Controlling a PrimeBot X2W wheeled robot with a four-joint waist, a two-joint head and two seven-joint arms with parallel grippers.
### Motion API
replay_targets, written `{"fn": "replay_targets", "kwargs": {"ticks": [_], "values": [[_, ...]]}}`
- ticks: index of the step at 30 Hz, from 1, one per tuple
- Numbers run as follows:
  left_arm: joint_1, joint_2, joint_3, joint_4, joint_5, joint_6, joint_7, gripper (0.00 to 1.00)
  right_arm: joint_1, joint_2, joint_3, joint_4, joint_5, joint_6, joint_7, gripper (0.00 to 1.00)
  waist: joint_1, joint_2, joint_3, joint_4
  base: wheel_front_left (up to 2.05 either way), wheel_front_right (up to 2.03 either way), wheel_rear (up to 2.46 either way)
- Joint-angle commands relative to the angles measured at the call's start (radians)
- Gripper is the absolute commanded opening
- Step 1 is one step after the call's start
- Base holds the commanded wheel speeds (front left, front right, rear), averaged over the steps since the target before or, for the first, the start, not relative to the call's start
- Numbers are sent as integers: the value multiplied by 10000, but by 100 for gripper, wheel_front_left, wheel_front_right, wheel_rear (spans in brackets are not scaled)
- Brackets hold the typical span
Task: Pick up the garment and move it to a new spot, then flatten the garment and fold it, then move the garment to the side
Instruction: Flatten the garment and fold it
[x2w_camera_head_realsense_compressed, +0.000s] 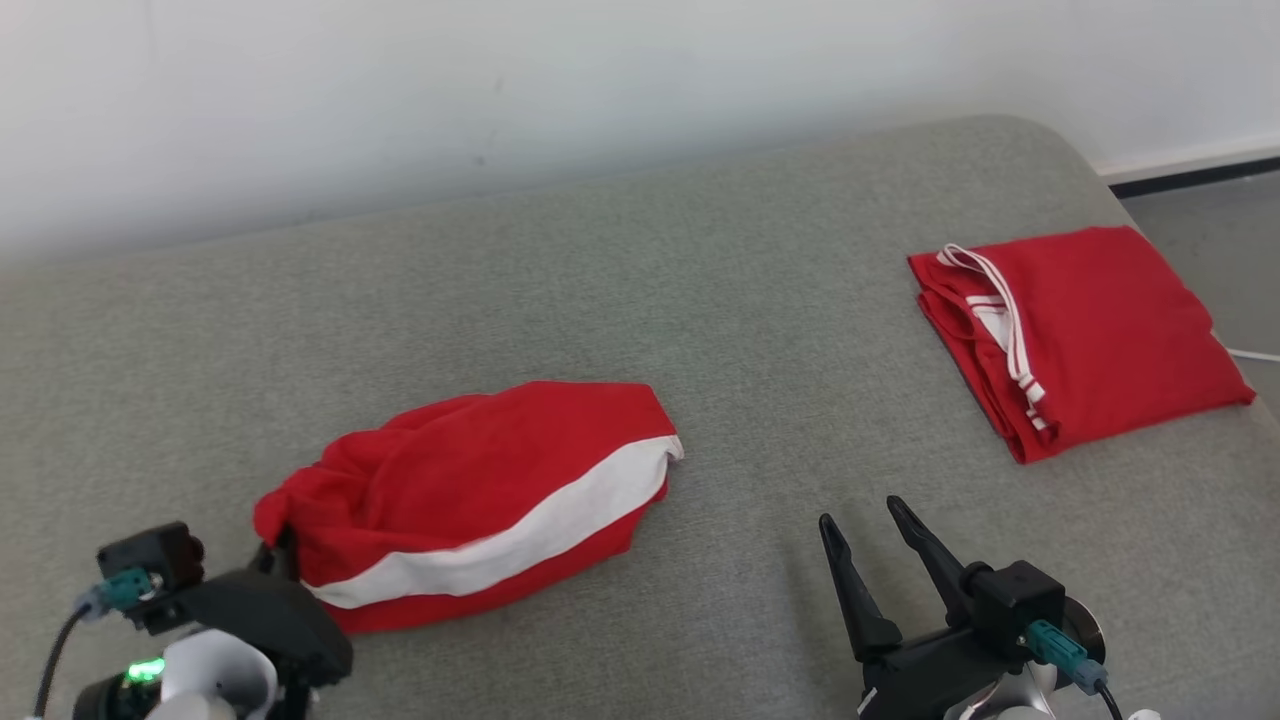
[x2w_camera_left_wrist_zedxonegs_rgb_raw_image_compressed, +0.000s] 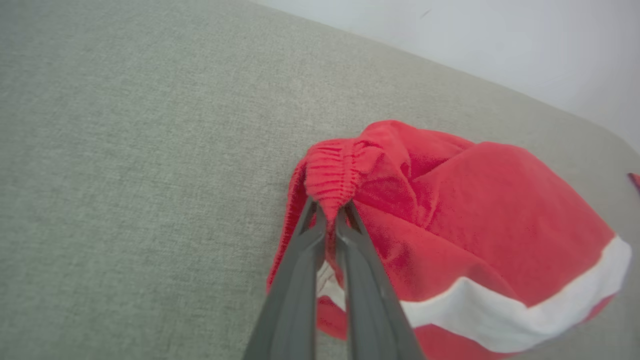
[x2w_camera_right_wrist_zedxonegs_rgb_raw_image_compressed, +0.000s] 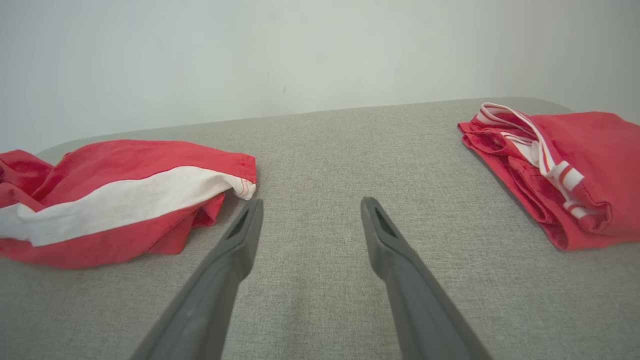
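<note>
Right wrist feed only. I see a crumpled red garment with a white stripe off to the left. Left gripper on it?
Observer: Yes, left gripper is shut on its ribbed elastic waistband.
Operator: Which end is that?
Observer: The end opposite the hem you see; in head view the striped garment runs from there toward the right gripper.
Operator: Anything past the folded one?
Observer: A thin white cable shows just beyond the folded garment, at head view's right edge.
</note>
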Motion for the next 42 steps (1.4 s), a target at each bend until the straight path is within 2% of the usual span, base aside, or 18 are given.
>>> {"fn": "replay_targets", "kwargs": {"ticks": [1,4,9,10,12,20,27,31,36,42], "values": [[-370,94,34,430,149,16,-23,0,-97,-50,49,-25,28,-29,-11,100,0,0,247,-313,0,0,0],[-1138,98,140,1781,219,45,-242,0,-250,-109,104,-32,38,-30,-20,100,0,0,485,-675,0,0,0],[-1581,217,250,2973,298,-34,-703,0,-300,-153,46,-10,86,-30,-72,100,0,0,617,-845,0,0,0],[-1599,227,262,3142,283,-48,-812,20,-284,-164,28,-5,85,-29,-86,100,0,0,617,-836,0,0,0],[-1634,191,297,3348,249,-112,-1058,100,-227,-176,-61,15,79,-30,-94,100,0,0,586,-747,0,0,0],[-1297,-62,430,3111,125,-535,-2417,100,-54,-152,-370,65,0,-30,-118,100,0,0,202,-88,0,0,0],[-289,-270,750,2086,417,-866,-3561,100,140,-114,-686,73,-71,-30,-90,100,0,0,-450,440,0,0,0],[463,-330,1078,937,1225,-1121,-3635,100,353,-150,-877,67,-88,-30,-69,100,0,0,-859,673,0,0,0],[1542,-770,1525,-652,2601,-1618,-3630,100,634,-171,-1173,-87,-113,-29,-75,100,0,0,-1213,948,0,0,0],[2623,-1395,1909,-1631,3787,-2364,-3633,100,866,-159,-1170,-273,-180,-29,-83,100,0,0,-1532,1203,0,0,0]]}}
